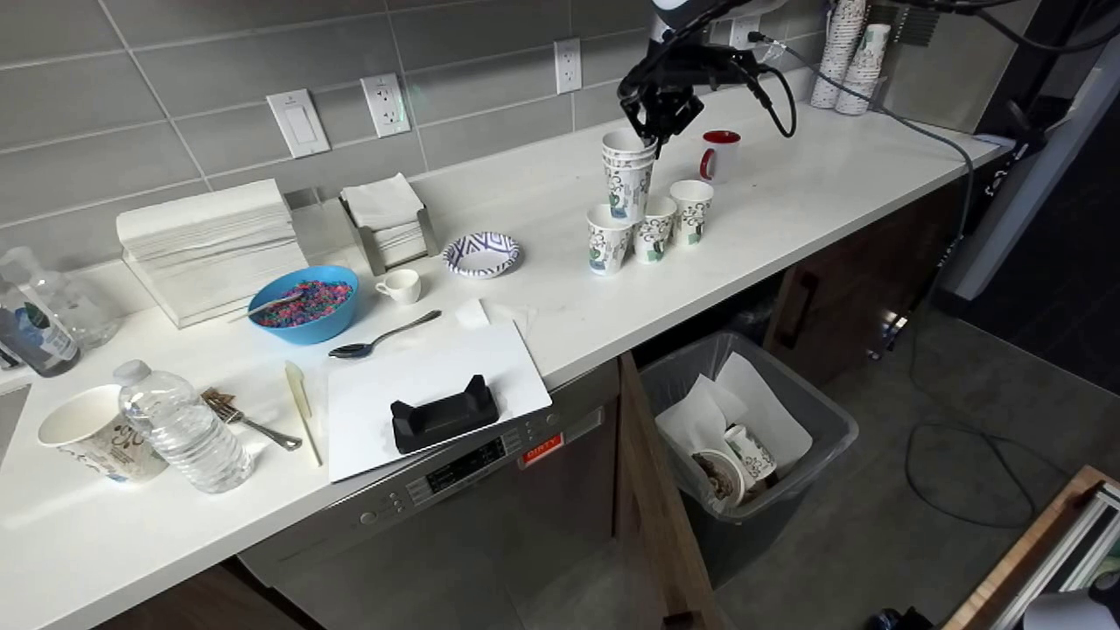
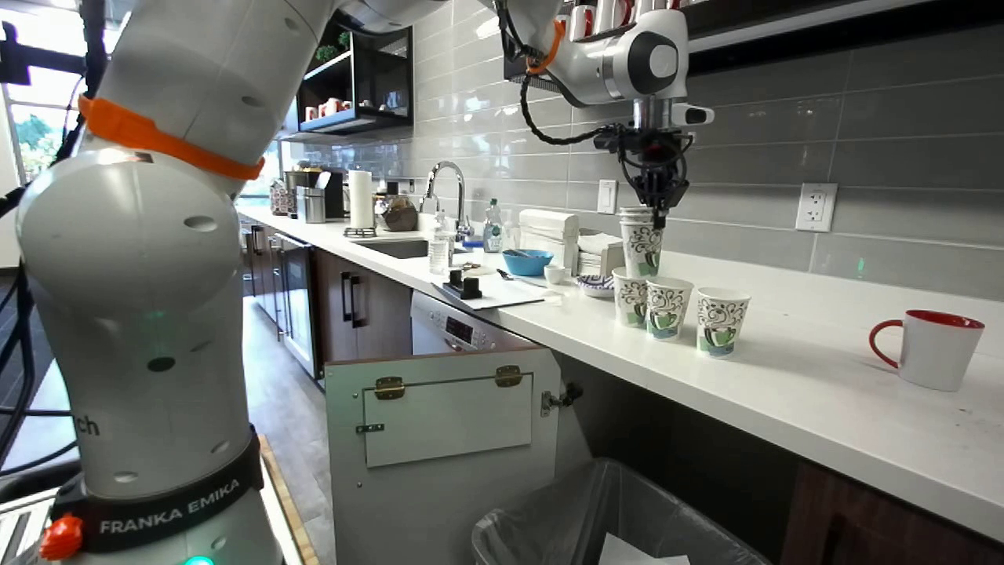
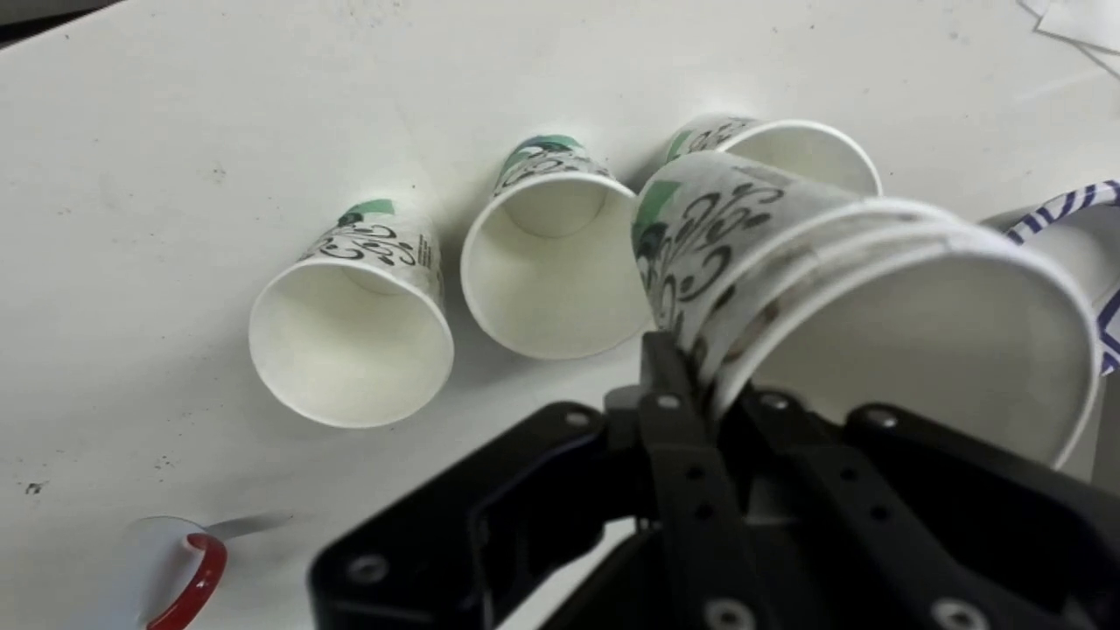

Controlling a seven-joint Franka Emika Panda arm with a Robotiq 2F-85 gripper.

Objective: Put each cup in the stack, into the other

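On the dishwasher [image 1: 437, 542], the red label [image 1: 542, 450] says "DIRTY"; on the near left arm [image 2: 157, 306], the black band [image 2: 174, 506] says "FRANKA EMIKA", with "ch" above.

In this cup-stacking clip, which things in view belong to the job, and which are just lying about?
Job: gripper, held stack, three single cups.
Lying about: red-handled mug, blue bowl, dark spoon, water bottle, fork, napkins.

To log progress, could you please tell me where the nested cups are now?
In the wrist view, the nested cups are right of centre, pinched by the claw, with two single cups to their left and a third partly behind them.
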